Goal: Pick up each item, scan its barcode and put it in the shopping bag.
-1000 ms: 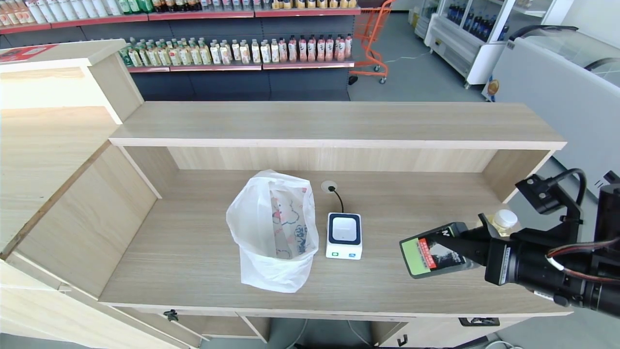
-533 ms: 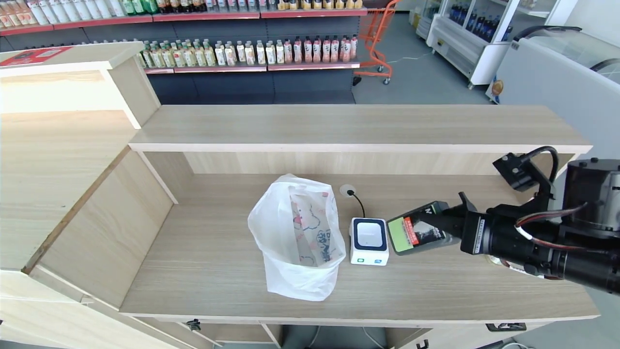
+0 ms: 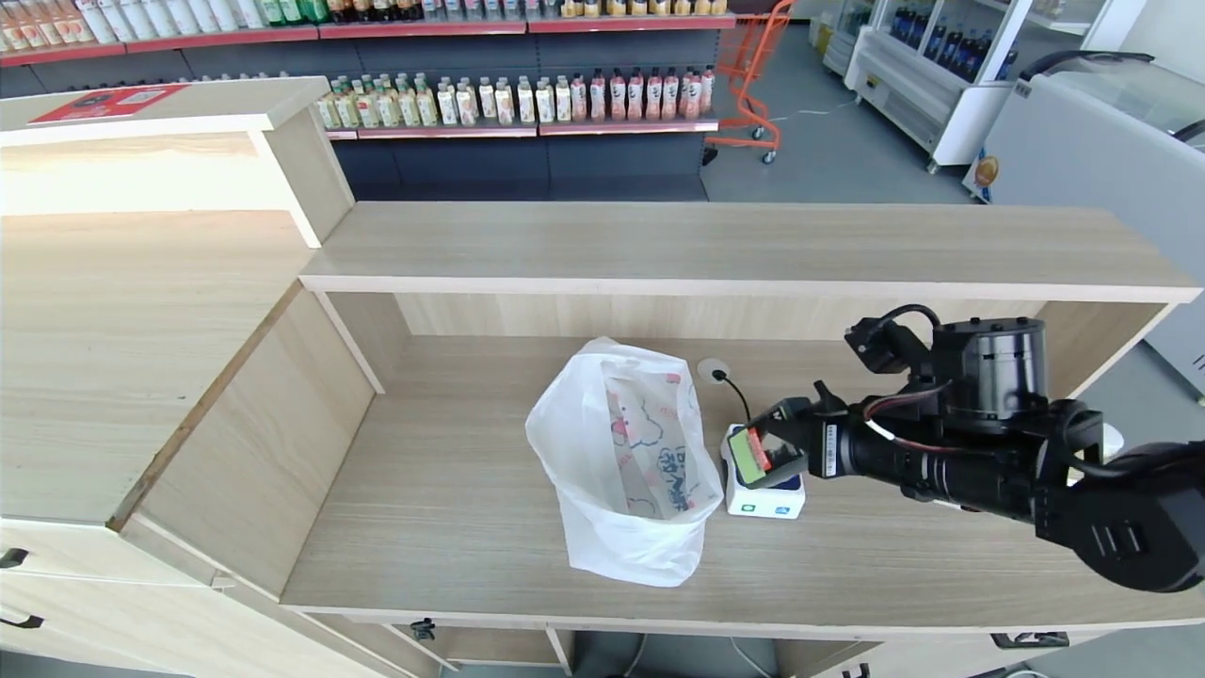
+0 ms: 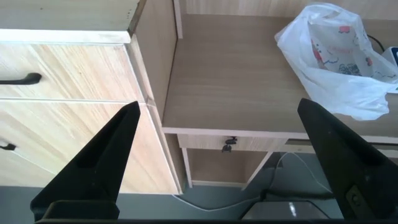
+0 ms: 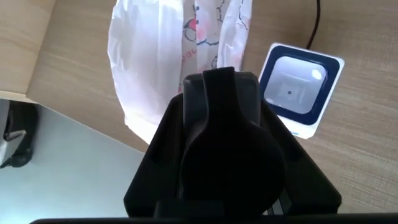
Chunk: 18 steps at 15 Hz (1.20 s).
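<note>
My right gripper [image 3: 789, 441] is shut on a dark box [image 3: 764, 453] with a green and red label. It holds the box just above the white scanner [image 3: 764, 496], covering part of the scanner's face. In the right wrist view the dark box [image 5: 224, 143] sits in front of the scanner [image 5: 297, 93] and the bag [image 5: 155, 68]. The white shopping bag [image 3: 629, 461] stands open just left of the scanner, with only its own printed wall showing inside it. My left gripper [image 4: 219, 104] hangs open and holds nothing. It is off the counter's front left corner, well away from the bag [image 4: 336, 56].
The scanner's black cable [image 3: 732, 391] runs back to a hole in the counter [image 3: 471, 490]. A raised shelf [image 3: 734, 245] walls off the back, and a side panel [image 3: 245, 443] closes the left. A white-topped thing [image 3: 1113, 439] peeks out behind the right arm. Cabinet drawers [image 4: 62, 93] stand left of the counter.
The head camera has shifted, sliding the whole scene rightward. My right gripper has carried the dark box left from the counter's right side to just above the scanner.
</note>
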Motion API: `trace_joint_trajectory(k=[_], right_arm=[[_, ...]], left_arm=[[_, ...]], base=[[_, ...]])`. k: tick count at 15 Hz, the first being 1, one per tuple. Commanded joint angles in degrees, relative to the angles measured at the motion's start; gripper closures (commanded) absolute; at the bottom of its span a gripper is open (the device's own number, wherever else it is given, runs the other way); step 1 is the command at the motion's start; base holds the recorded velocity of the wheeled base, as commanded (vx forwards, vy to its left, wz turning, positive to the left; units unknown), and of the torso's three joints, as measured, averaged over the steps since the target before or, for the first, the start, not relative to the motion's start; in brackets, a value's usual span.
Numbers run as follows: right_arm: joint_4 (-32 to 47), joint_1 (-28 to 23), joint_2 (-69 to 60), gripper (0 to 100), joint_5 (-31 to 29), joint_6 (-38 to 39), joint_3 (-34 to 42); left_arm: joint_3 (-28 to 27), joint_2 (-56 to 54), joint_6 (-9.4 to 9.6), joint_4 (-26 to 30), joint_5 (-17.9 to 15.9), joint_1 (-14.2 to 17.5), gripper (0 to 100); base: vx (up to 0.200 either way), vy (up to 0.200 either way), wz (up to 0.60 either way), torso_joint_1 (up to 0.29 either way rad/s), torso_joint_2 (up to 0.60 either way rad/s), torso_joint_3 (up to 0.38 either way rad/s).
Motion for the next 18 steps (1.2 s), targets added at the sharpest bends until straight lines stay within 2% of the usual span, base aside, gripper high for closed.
trace_joint_trajectory(k=[1, 5, 8, 12, 13, 15, 18], right_arm=[[0.0, 1.1, 8.3, 100, -1.9, -2.9, -4.5], [-4.3, 3.6, 17.5, 100, -2.8, -11.9, -8.3], [-5.8, 5.8, 21.3, 100, -2.9, -13.2, -9.9], [-11.0, 6.3, 24.3, 100, -2.6, -15.5, -8.5], [-11.5, 6.3, 24.8, 0, -2.6, -15.5, -8.3], [-13.9, 6.3, 24.7, 0, -2.5, -14.4, -8.2], [-13.6, 5.5, 20.1, 0, -2.3, -7.5, -8.5]], left_arm=[[0.0, 0.0, 0.02, 0.0, 0.0, 0.0, 0], [0.0, 0.0, 0.02, 0.0, 0.0, 0.0, 0], [0.0, 0.0, 0.02, 0.0, 0.0, 0.0, 0], [0.0, 0.0, 0.02, 0.0, 0.0, 0.0, 0], [0.0, 0.0, 0.02, 0.0, 0.0, 0.0, 0], [0.0, 0.0, 0.02, 0.0, 0.0, 0.0, 0], [0.0, 0.0, 0.02, 0.0, 0.0, 0.0, 0]], base=[[0.000, 0.000, 0.00, 0.000, 0.00, 0.000], [0.000, 0.000, 0.00, 0.000, 0.00, 0.000], [0.000, 0.000, 0.00, 0.000, 0.00, 0.000], [0.000, 0.000, 0.00, 0.000, 0.00, 0.000], [0.000, 0.000, 0.00, 0.000, 0.00, 0.000], [0.000, 0.000, 0.00, 0.000, 0.00, 0.000], [0.000, 0.000, 0.00, 0.000, 0.00, 0.000]])
